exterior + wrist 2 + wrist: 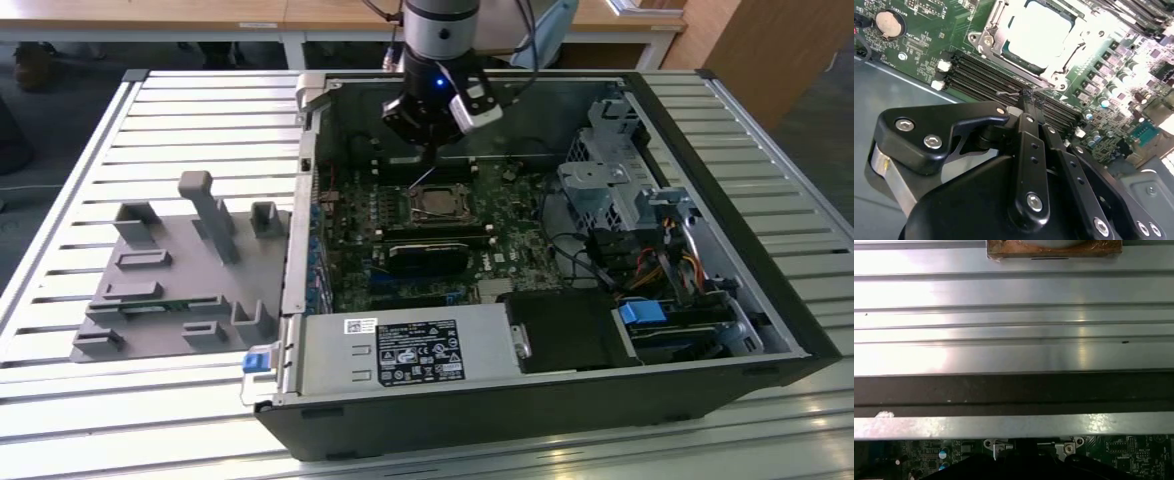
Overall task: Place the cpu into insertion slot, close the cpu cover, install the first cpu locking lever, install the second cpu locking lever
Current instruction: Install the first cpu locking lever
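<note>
Cpu sits just fwd of end effector.

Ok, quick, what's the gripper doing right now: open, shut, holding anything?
Gripper: shut, fingertips pinched on the thin wire lever.
</note>
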`<state>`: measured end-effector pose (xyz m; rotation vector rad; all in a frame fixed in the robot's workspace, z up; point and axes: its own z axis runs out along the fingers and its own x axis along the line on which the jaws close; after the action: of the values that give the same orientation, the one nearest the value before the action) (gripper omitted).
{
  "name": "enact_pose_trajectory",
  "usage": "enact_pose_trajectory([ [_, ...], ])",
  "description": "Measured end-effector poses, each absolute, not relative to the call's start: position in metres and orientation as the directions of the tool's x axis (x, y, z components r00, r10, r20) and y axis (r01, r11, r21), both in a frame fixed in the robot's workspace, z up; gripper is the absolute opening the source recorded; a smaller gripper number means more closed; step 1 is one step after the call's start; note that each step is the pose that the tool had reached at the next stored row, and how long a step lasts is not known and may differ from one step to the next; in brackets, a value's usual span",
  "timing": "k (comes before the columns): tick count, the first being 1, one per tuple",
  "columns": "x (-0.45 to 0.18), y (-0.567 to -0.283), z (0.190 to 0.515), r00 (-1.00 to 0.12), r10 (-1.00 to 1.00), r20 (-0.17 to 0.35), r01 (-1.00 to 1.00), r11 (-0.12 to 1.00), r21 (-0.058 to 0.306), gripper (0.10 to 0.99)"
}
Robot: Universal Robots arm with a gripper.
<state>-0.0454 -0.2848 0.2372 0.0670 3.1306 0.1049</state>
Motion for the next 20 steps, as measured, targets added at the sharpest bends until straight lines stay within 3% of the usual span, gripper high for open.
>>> enact_pose_trajectory([
  [20,-0.027,-0.282,0.224,-0.999,0.043,-0.007,0.043,0.997,0.067,0.118],
])
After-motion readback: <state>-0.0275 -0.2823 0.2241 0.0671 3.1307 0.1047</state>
